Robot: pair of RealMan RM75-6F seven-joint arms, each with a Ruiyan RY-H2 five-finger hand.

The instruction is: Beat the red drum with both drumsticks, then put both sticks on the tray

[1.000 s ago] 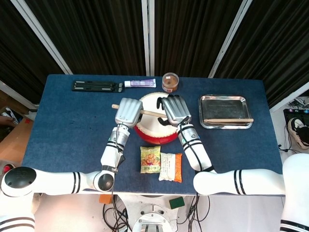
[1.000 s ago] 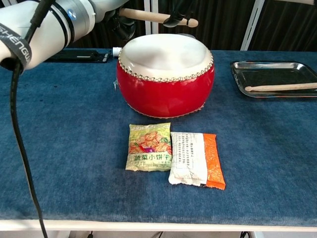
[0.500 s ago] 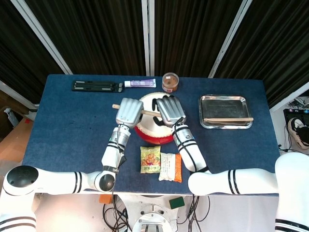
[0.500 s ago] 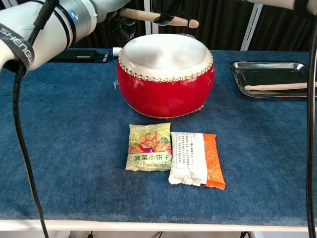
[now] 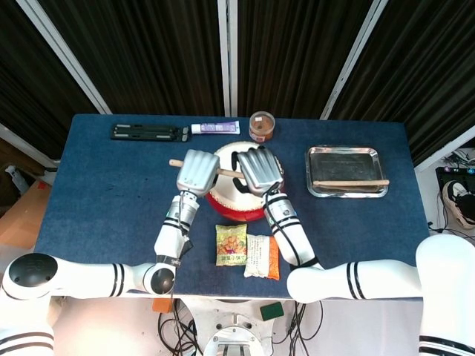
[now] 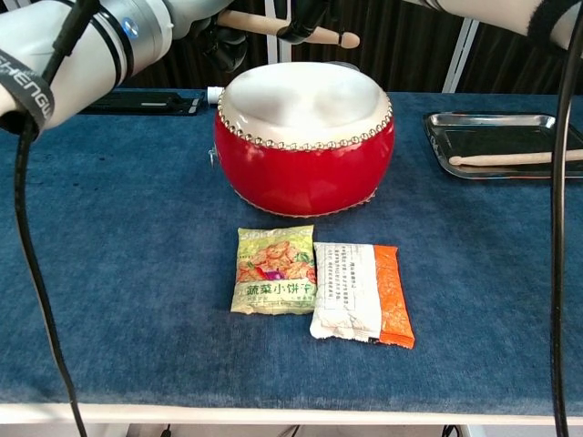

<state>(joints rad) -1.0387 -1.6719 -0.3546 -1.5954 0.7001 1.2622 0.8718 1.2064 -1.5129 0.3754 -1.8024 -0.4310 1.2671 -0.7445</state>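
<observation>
In the middle of the head view, the left hand (image 5: pixel 197 171) holds a drumstick (image 6: pixel 290 29) level above the white skin of the red drum (image 6: pixel 304 146); the stick's butt pokes out to the left of the hand and its rounded tip shows at the top centre of the chest view. The right hand (image 5: pixel 259 170) hovers just beside it over the drum. Its fingers seem to reach to the stick, but I cannot tell whether they grip it or only touch it.

The other drumstick (image 5: pixel 350 183) already lies in the tray (image 5: pixel 346 153) at the right of the frame. So the step in hand looks like a handover of the last stick, or its carry toward the tray.

The next move calls for a firm hold by one hand, then a level carry to the right and a lay-down beside the first stick.
</observation>
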